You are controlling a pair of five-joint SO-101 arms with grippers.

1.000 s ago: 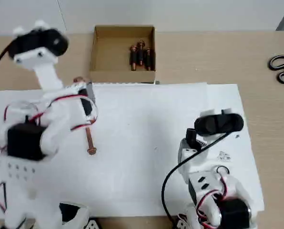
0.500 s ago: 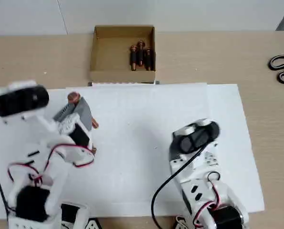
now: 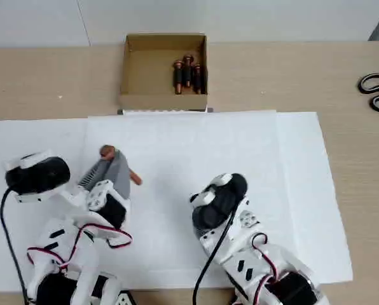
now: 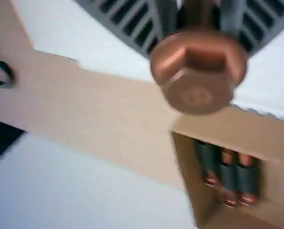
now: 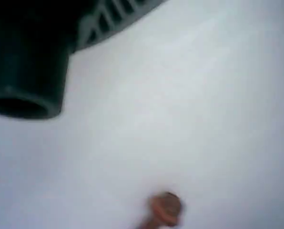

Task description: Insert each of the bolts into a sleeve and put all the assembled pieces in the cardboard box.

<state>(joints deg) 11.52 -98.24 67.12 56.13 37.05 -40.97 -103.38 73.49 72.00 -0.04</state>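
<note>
White paper (image 3: 240, 146) underlies left end effector (image 3: 110, 170) clamping bolt (image 4: 197, 71); right end effector (image 5: 70, 24) grips blurred sleeve (image 5: 27, 71).

1. The high view looks down on the table (image 3: 291, 76) from well above, with the cardboard box (image 3: 145, 71) far ahead of the left claw (image 3: 113, 170).
2. The left wrist view sits close behind that claw's bolt (image 4: 197, 71), facing the same box.
3. The right wrist view peers past the sleeve (image 5: 27, 67), close over the white paper (image 5: 204, 95) that the high view also shows.
</note>
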